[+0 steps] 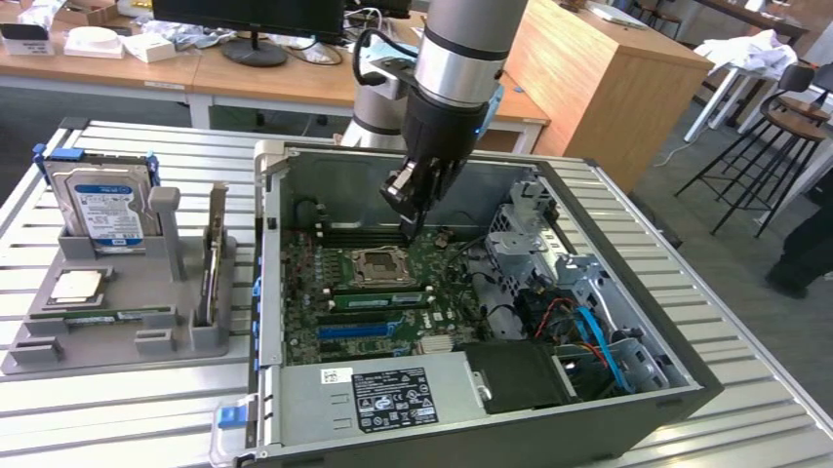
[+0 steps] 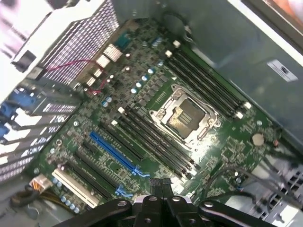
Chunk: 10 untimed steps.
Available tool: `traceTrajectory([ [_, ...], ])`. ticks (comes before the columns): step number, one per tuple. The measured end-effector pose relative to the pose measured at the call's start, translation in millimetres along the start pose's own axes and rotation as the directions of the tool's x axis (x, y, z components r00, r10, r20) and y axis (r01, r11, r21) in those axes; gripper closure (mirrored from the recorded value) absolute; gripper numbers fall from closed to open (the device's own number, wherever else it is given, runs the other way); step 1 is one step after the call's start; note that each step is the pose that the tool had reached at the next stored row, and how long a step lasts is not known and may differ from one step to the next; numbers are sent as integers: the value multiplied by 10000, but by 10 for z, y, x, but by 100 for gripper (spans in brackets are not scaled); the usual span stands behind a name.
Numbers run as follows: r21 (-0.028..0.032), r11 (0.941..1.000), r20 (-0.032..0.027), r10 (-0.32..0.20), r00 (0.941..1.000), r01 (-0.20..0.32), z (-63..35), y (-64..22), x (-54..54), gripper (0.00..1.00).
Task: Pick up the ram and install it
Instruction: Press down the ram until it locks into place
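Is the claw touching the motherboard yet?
Apart. In the wrist view the shut claw hangs above the motherboard, with the board's slots visible well below its tips.

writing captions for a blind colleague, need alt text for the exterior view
A robot arm's shut gripper hangs inside an open computer case, just above the motherboard near its CPU socket. At the exterior view's left, a grey holder tray carries a hard drive.

My gripper (image 2: 161, 196) is cut off by the wrist view's edge; my arm (image 1: 456, 58) leaves the exterior view's top; the power supply label (image 1: 393, 400) print is too small to read.
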State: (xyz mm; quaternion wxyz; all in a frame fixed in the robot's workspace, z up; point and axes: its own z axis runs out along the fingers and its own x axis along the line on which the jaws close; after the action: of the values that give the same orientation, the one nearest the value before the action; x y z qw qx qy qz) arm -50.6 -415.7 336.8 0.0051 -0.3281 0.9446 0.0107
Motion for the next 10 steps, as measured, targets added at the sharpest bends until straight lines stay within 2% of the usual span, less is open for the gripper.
traceTrajectory([
  [5, 14, 9958, 16, 914, 9958, -914, 3, 0, 0, 90],
  [10, 28, 9834, 33, 1815, 9834, -1815, 7, 0, 0, 90],
])
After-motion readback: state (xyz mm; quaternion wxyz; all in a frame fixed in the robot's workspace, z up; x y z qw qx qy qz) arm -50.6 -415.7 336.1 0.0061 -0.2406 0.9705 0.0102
